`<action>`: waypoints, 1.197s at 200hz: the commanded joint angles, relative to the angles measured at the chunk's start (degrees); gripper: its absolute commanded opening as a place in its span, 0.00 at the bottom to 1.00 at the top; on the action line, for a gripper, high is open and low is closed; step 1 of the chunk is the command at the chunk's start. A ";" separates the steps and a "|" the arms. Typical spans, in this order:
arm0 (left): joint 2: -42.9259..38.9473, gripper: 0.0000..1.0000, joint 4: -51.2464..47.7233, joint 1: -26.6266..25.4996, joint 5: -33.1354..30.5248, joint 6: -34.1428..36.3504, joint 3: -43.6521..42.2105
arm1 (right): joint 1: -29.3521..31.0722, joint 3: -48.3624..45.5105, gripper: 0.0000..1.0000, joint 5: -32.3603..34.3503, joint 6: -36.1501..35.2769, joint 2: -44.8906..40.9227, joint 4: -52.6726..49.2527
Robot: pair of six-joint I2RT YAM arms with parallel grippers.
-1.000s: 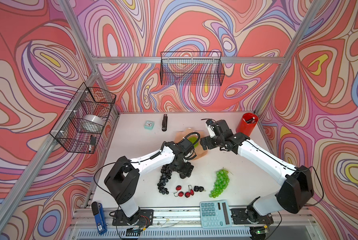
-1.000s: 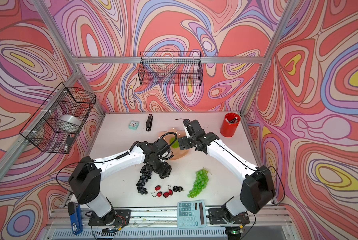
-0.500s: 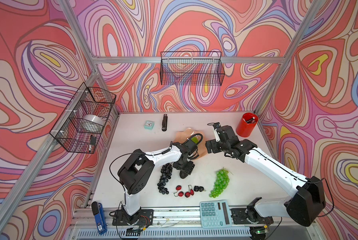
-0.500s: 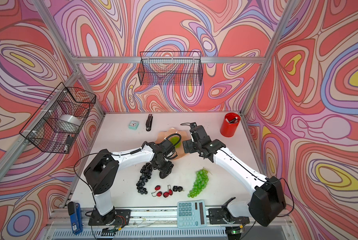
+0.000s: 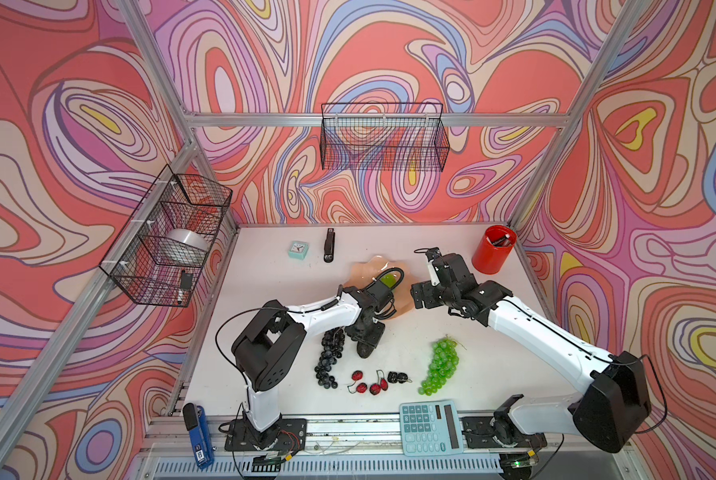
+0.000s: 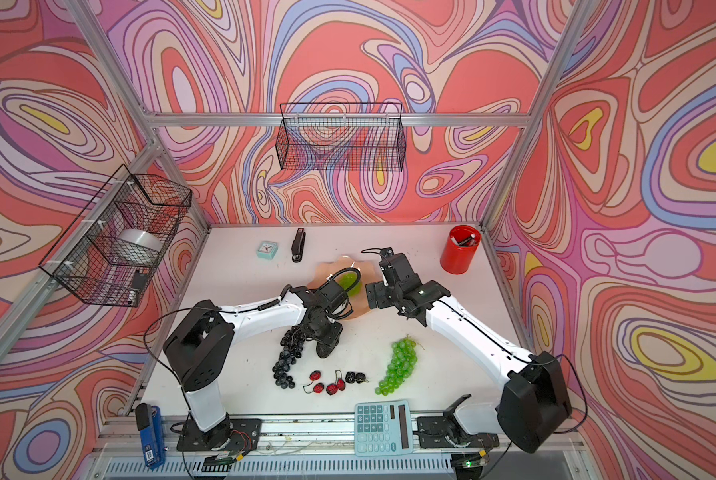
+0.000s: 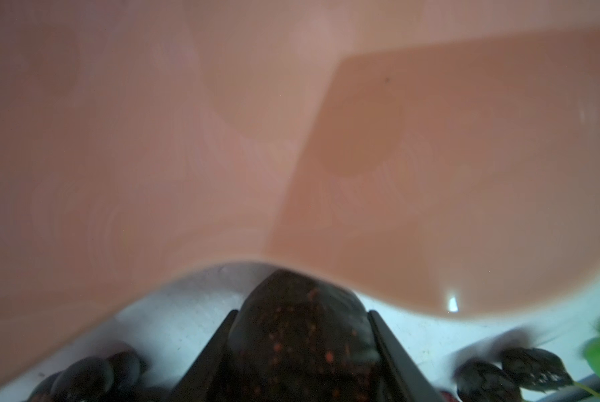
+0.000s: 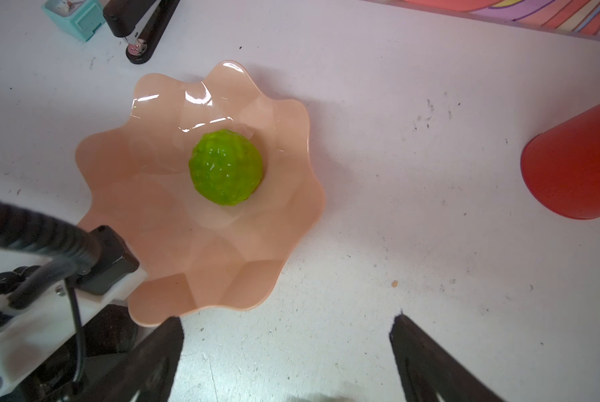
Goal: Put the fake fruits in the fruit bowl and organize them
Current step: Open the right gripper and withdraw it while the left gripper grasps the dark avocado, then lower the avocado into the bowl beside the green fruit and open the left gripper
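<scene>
The white table point(image 5: 264, 299) carries the peach-pink fruit bowl point(image 8: 222, 257) toward its back, and everything else is placed here from that bowl. The red cup point(image 5: 493, 249) stands well apart from the bowl on the right arm's side. The translucent green grape bunch point(image 5: 441, 368) lies on the table well clear of the bowl, toward the arm bases. The dark purple grape bunch point(image 5: 329, 357) lies near the bowl on its left-arm side, also toward the bases. The right gripper point(image 8: 288, 318) hangs just off the bowl's rim on the cup side, its fingers wide apart with only bare table between them. The left gripper point(image 7: 302, 315) is low at the bowl's near rim, its fingers pressed against both sides of the dark avocado point(image 7: 298, 348), whose tip is just beside that rim. The bumpy lime-green ball point(image 8: 226, 167) rests inside the bowl, near its middle. The red cherries point(image 5: 368, 382) and black berries point(image 5: 397, 377) lie together beyond the avocado, farther from the bowl.
</scene>
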 commanded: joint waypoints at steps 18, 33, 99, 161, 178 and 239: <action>-7.21 0.36 -4.05 0.24 0.70 -0.91 -1.66 | -0.29 0.32 0.96 -0.78 -0.21 0.74 1.94; -10.07 0.36 -6.65 0.41 2.21 -0.64 -1.15 | -0.24 0.47 0.96 -0.84 -0.27 0.88 2.31; -10.81 0.35 -8.72 10.91 9.65 4.57 9.89 | -0.24 3.22 0.95 -5.11 -0.98 4.64 5.33; 8.38 0.33 -9.23 15.72 7.98 10.94 29.10 | -0.24 4.31 0.94 -6.29 -0.83 4.24 3.13; 14.12 0.33 -10.35 16.63 8.09 11.51 34.80 | -0.24 4.15 0.94 -5.53 -0.95 3.15 2.16; 25.58 0.35 -14.27 17.64 4.77 11.33 47.84 | -0.24 2.92 0.94 -5.12 -0.87 -0.34 -0.69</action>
